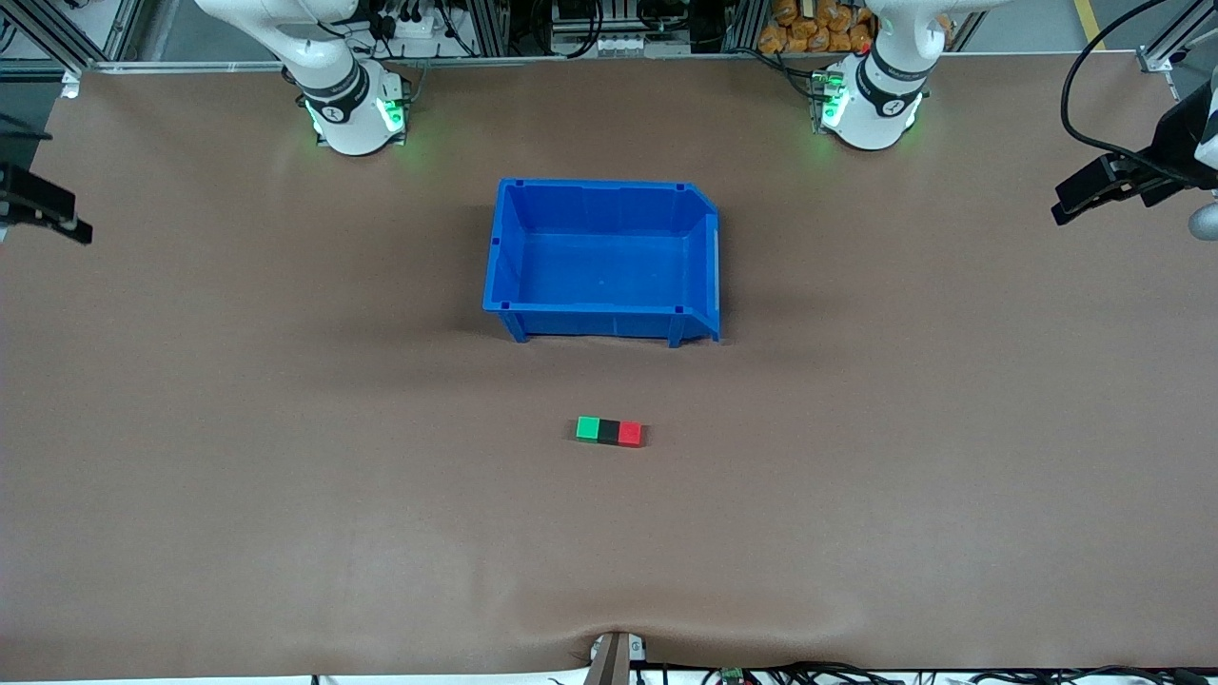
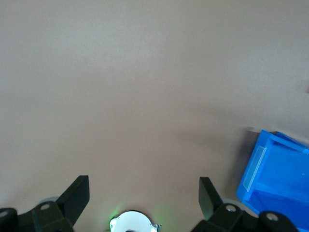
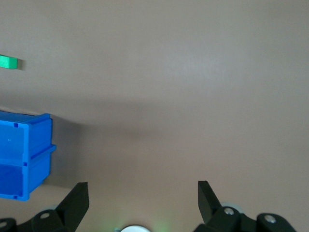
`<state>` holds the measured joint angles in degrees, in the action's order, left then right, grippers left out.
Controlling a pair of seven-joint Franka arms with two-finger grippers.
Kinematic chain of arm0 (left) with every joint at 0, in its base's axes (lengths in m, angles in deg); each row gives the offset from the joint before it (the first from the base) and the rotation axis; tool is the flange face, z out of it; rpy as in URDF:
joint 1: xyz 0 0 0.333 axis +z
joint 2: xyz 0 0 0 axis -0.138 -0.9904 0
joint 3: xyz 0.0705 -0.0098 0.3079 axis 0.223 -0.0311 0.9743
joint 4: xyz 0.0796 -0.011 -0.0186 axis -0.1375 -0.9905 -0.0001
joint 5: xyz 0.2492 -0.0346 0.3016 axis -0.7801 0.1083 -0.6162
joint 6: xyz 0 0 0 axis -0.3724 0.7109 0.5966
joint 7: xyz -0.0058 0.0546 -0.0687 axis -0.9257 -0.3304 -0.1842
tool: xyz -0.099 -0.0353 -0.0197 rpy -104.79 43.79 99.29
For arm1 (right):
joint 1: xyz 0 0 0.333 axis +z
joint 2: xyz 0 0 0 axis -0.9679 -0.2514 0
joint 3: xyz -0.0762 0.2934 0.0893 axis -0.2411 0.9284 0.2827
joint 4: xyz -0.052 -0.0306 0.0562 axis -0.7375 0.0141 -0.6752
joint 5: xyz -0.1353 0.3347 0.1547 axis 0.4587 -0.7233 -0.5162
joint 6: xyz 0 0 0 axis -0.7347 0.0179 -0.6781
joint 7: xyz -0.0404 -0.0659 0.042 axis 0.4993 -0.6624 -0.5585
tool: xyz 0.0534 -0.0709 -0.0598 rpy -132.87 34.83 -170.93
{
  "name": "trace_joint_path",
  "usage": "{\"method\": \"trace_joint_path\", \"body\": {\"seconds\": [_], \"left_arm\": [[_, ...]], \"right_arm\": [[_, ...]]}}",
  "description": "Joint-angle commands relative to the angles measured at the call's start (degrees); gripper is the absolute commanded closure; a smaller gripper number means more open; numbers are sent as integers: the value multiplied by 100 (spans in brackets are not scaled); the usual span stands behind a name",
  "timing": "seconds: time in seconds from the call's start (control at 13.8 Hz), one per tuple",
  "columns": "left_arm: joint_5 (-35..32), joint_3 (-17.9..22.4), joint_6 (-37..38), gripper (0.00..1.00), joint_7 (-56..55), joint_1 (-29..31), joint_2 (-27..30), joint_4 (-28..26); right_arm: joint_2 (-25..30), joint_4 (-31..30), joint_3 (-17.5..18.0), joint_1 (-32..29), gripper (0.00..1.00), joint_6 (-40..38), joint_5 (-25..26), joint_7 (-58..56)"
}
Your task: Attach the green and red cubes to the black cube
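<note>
You see the small bright green cube (image 1: 588, 428), matte black cube (image 1: 609, 432) and bright red cube (image 1: 630, 434) touching in a row on the brown desk (image 1: 285, 428), nearer the front camera than the blue plastic bin (image 1: 603, 309). The left gripper (image 2: 145, 193) and right gripper (image 3: 142, 193) are over the desk's ends, fingers spread and empty.

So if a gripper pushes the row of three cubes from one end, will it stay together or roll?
Rolling looks unlikely: the green cube, black cube and red cube are flat-sided and lie flush on the table. The row is thin, so an off-centre push would probably turn it. Whether the joints hold cannot be seen.

A robotics lab: aluminium framing (image 1: 57, 38), loose cables (image 1: 1094, 105), brown-covered table (image 1: 285, 428) with two arm bases
</note>
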<state>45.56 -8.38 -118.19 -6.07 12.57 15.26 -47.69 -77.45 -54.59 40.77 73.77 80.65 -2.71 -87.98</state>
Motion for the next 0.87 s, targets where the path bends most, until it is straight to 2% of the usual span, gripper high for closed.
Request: {"method": "trace_joint_path", "body": {"seconds": [0.0,0.22,0.8], "left_arm": [[94,61,246,0,199,11,171,-151],[94,26,283,0,199,2,179,-151],[77,25,274,0,208,11,101,173]], "right_arm": [[737,-1115,-86,88,0,240,-77,604],[1089,-1582,-95,18,0,435,-51,631],[1037,-1513,-34,18,0,584,46,798]]}}
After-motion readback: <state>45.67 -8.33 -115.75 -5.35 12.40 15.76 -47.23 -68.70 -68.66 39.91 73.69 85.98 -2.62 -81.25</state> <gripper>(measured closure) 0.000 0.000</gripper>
